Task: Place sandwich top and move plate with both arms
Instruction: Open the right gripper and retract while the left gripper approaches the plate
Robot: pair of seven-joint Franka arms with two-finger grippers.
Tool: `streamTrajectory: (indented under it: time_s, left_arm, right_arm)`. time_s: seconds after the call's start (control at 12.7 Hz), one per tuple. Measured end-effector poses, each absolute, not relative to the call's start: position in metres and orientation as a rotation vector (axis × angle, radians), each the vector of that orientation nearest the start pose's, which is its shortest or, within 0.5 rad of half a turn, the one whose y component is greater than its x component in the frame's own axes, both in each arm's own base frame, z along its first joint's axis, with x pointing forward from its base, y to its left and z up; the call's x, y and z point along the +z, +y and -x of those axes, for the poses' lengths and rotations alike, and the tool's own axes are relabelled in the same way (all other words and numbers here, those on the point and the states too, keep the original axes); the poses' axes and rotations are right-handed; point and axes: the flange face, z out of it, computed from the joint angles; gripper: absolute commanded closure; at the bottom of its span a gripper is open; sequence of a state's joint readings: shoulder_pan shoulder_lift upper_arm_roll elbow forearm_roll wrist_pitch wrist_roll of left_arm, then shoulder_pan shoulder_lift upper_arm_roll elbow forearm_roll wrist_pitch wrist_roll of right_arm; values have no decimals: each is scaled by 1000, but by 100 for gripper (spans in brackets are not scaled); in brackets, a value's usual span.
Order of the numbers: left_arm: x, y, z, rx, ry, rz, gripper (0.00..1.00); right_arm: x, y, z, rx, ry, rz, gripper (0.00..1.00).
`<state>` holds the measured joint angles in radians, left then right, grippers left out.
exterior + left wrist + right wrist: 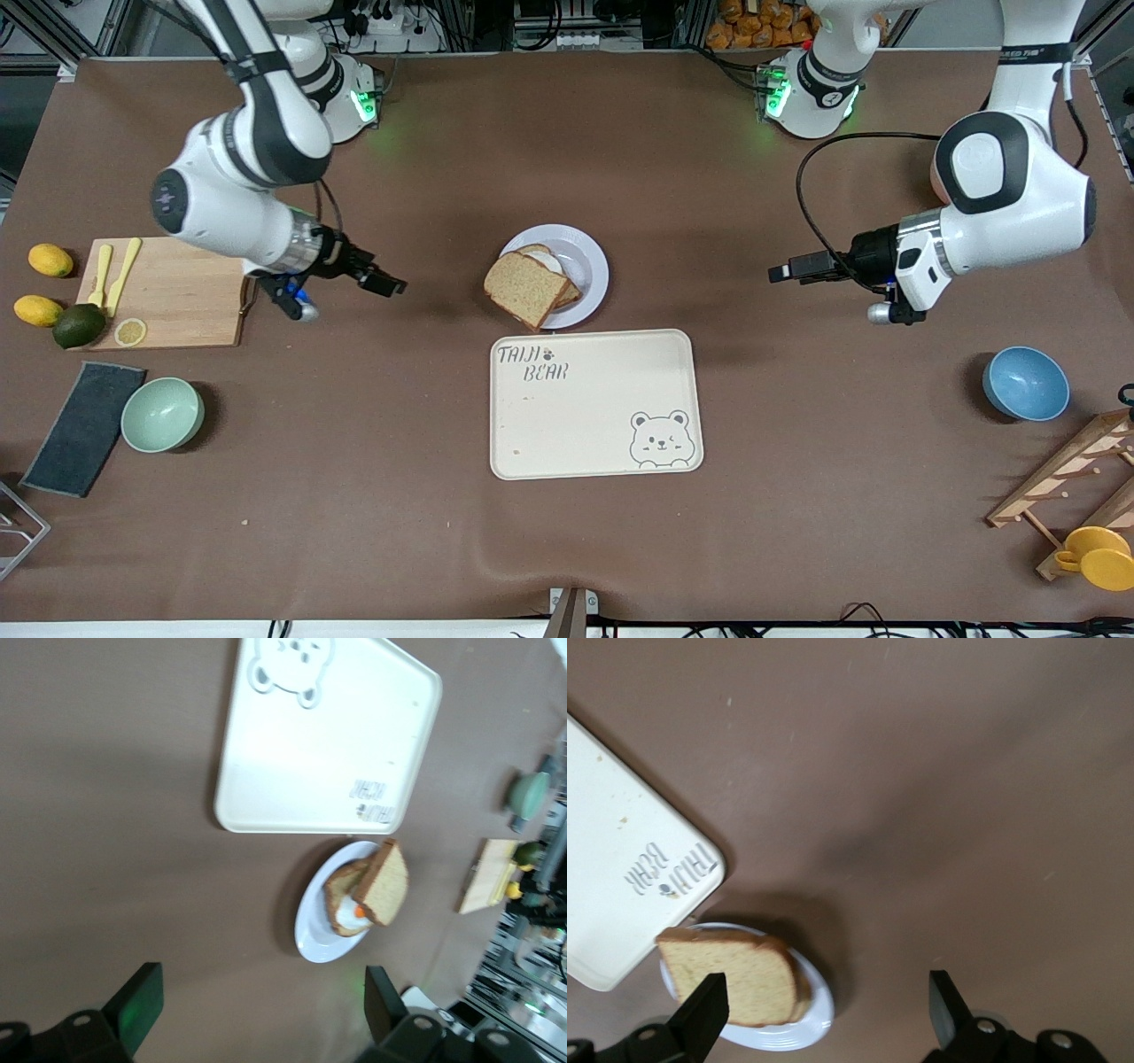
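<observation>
Fingers of the right gripper [383, 283] stand apart, holding nothing, over bare table between the cutting board [168, 292] and the plate [580, 266]. Left gripper [788, 270] likewise hangs open over the table toward its own end. Sandwich top [524, 287] lies tilted on the egg slice [347, 904], on the plate just beside the tray [594, 416].

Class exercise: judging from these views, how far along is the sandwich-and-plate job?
Done: the sandwich top lies on the egg slice on the plate. In hand: nothing; the left gripper and right gripper are open, each to one side of the plate. Left: moving the plate, perhaps onto the tray.
</observation>
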<state>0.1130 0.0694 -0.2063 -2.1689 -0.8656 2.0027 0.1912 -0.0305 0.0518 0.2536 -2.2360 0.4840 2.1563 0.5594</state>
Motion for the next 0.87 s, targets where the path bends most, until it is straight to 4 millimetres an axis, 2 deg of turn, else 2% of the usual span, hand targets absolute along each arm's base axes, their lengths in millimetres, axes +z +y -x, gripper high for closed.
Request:
streamTrajectory:
  time_s: [0.16, 0.32, 0.55, 0.71, 0.87]
  left_arm:
    - [345, -96, -521, -214, 217, -2310, 0]
    - [322, -106, -515, -183, 211, -2245, 0]
    - [285, -130, -499, -138, 187, -2174, 0]
    - [264, -138, -488, -131, 158, -2132, 0]
    - [246, -153, -479, -139, 145, -2083, 0]
  right_arm:
    - [352, 91, -510, 362, 732, 2746, 0]
    - [377, 65, -517, 356, 612, 2845, 0]
    - [440, 60, -527, 347, 400, 3009, 0]
    - [486, 61, -531, 322, 239, 3037, 0]
    - [517, 59, -534, 297, 103, 3041, 0]
